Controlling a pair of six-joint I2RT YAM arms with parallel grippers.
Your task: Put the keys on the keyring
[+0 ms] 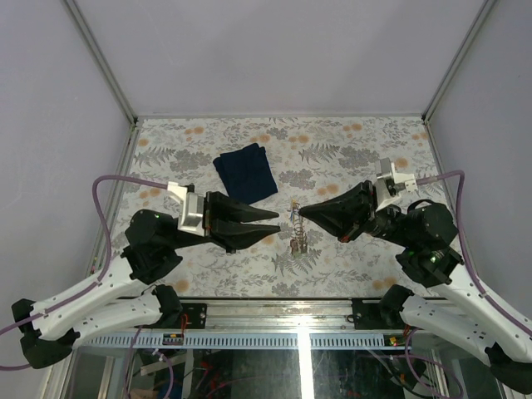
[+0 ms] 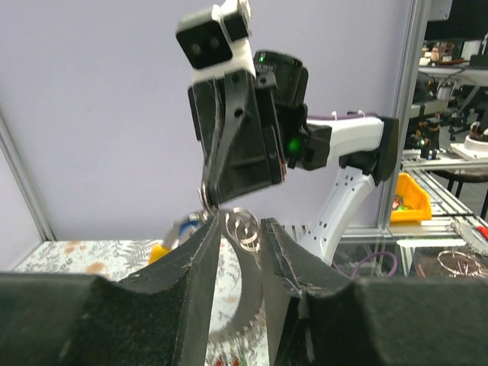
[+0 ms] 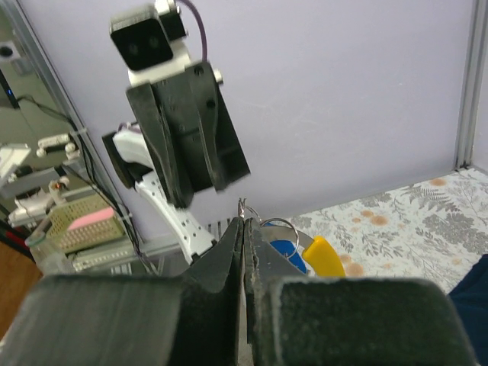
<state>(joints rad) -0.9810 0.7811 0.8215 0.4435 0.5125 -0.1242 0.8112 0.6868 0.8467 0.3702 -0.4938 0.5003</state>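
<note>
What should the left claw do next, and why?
Probably close the left gripper: its fingers stand apart either side of the keyring, apparently not gripping it, while the right gripper is shut on the keyring, the keys hanging below.

Pale lilac walls (image 1: 266, 50) close in the table (image 1: 349, 141) on three sides, joined at the corners by slim metal posts (image 1: 100, 58). The tabletop is covered in a cloth printed with grey ferns and small orange flowers, lit softly and evenly. Outside the enclosure, a yellow bin (image 2: 412, 200) sits on a metal-framed bench (image 2: 442, 229) with cluttered workbenches behind it on one side, and on the other a pale mesh basket (image 3: 76, 225) stands above a strip of brown floor (image 3: 11, 305).
</note>
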